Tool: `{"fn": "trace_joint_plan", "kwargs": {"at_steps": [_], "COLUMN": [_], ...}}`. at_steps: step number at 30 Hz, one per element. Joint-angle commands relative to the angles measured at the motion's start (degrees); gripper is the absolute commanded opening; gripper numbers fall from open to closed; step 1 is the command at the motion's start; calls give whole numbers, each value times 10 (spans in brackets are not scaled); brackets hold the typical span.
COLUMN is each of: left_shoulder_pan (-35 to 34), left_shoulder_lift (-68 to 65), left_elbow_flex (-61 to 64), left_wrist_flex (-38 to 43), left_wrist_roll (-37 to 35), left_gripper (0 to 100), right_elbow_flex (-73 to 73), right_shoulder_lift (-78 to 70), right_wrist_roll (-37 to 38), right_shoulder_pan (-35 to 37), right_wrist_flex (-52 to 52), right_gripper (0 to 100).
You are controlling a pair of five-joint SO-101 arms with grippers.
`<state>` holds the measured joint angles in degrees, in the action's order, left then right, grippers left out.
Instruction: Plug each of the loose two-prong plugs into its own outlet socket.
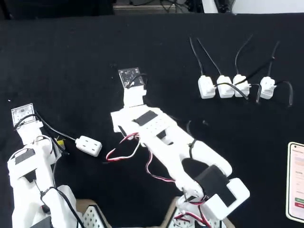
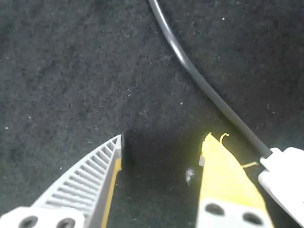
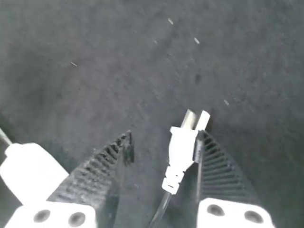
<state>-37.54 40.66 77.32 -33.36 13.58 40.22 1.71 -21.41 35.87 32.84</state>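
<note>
In the right wrist view a white two-prong plug (image 3: 184, 145) lies on the black cloth between the fingers of my right gripper (image 3: 164, 138). The gripper is open; the plug rests against one dark ribbed finger (image 3: 218, 171), prongs pointing away from the wrist. A white block (image 3: 28, 171) sits just outside the other finger. My left gripper (image 2: 163, 138) is open over bare cloth with nothing between its fingers. A black cable (image 2: 199, 80) runs past it to a white outlet block (image 2: 285, 175). From above, that outlet block (image 1: 89, 145) lies right beside the left gripper (image 1: 60, 142).
Several white plug or socket pieces (image 1: 224, 87) with black cords stand in a row at the back right. A phone (image 1: 297, 180) lies at the right table edge. The right arm's wrist (image 1: 134, 95) hangs over the table's middle, with red and white wires (image 1: 118, 152) looping below.
</note>
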Motion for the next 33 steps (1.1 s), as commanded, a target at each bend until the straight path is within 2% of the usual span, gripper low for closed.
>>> {"fn": "trace_joint_plan", "kwargs": {"at_steps": [1,5,11,22,27,31,33], "left_shoulder_pan": [-5,-5,-5,-5,-5,-5,-5], "left_shoulder_lift": [7,7,7,7,7,7,7], "left_elbow_flex": [0,0,0,0,0,0,0], "left_wrist_flex": [5,5,5,5,5,5,5], "left_wrist_roll": [-3,-3,-3,-3,-3,-3,-3], "left_gripper": [264,264,264,264,264,264,264], "right_elbow_flex": [-14,-11,-10,-11,-3,-5,-19], "right_shoulder_lift": [-5,-5,-9,29,53,9,-16], "right_wrist_roll": [30,94,158,165,165,178,182], "right_shoulder_pan": [-7,-23,-23,-22,-3,26,36], "right_wrist_flex": [26,31,31,72,87,57,52], "right_gripper": [204,183,102,81,91,195,215]}}
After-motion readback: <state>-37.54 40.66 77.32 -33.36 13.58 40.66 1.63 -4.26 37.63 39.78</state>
